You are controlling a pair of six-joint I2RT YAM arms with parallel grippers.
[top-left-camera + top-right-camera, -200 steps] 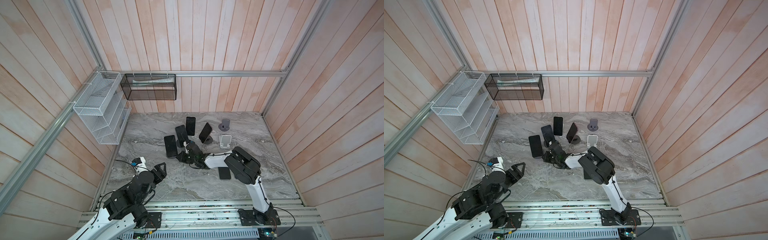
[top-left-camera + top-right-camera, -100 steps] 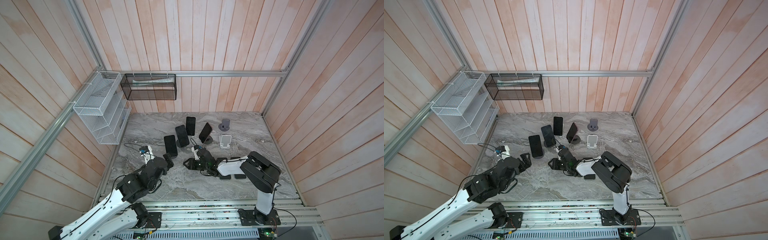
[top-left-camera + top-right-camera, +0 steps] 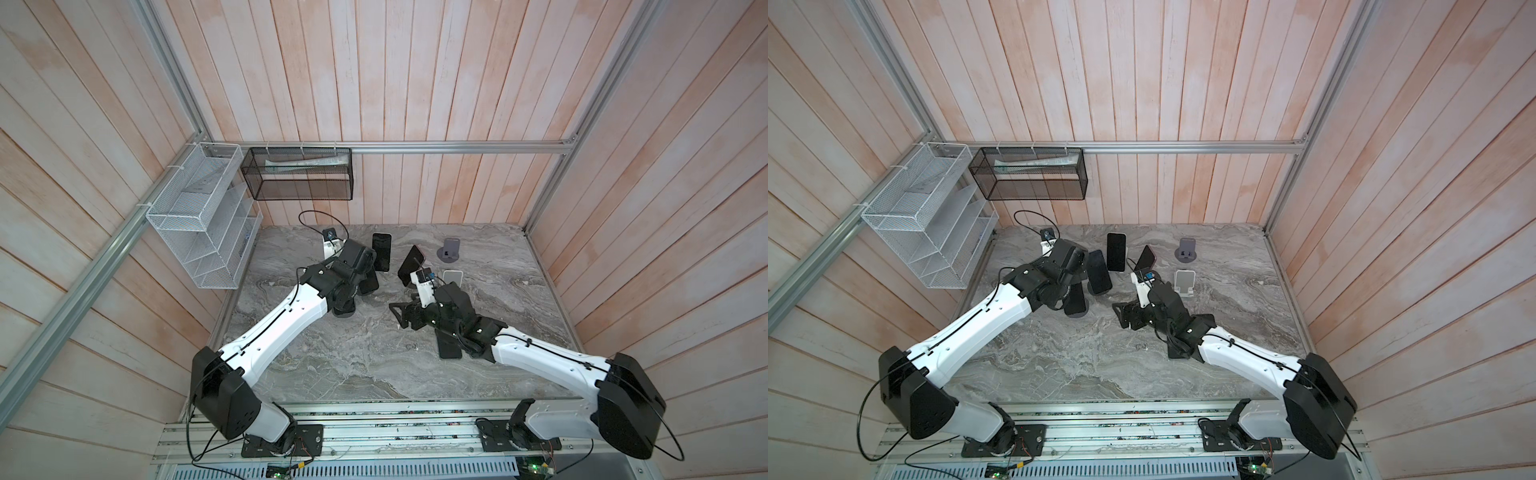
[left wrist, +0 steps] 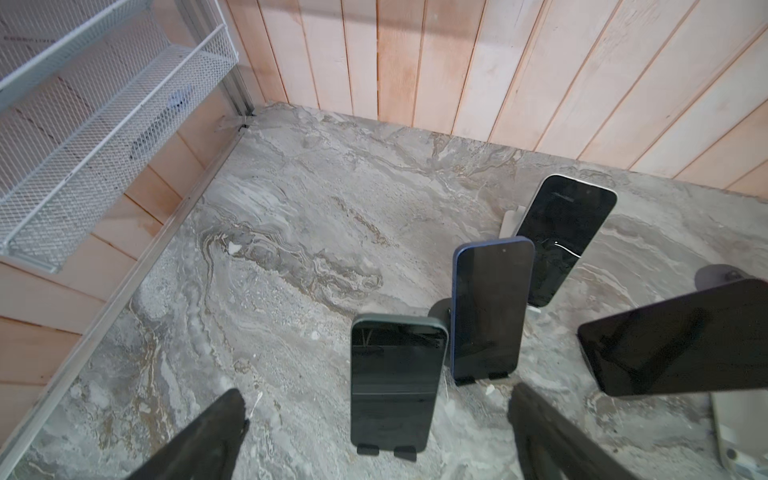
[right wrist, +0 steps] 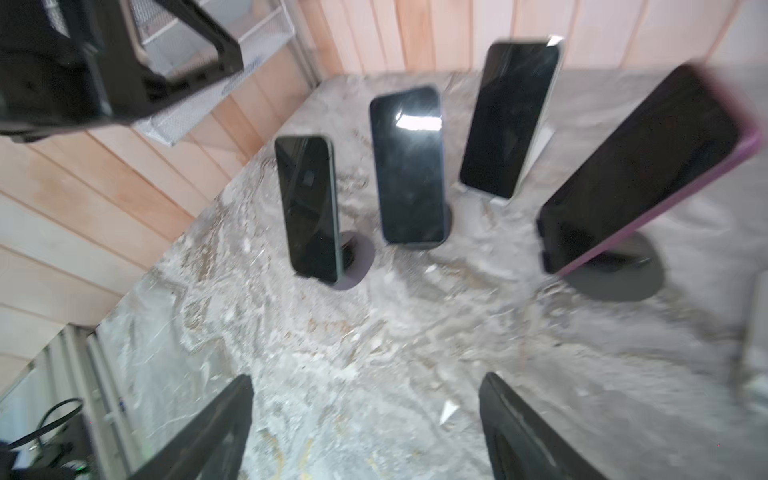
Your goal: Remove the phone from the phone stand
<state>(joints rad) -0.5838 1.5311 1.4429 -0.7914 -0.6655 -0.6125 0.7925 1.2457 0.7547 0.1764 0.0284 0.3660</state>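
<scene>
Left gripper (image 4: 378, 392): jaws spread wide, empty. Dark green phone (image 4: 397, 382) upright on its phone stand (image 4: 386, 451), in line with the gap, just ahead, no contact seen. Right gripper (image 5: 368, 379): jaws spread, empty; four phones stand well ahead.

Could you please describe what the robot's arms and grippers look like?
Both arms look alike: the left arm and right arm have white tapered links, bulky black joint housings and thin black cables running alongside. The left gripper and right gripper have black, wedge-shaped fingers. No markings are legible.
</scene>
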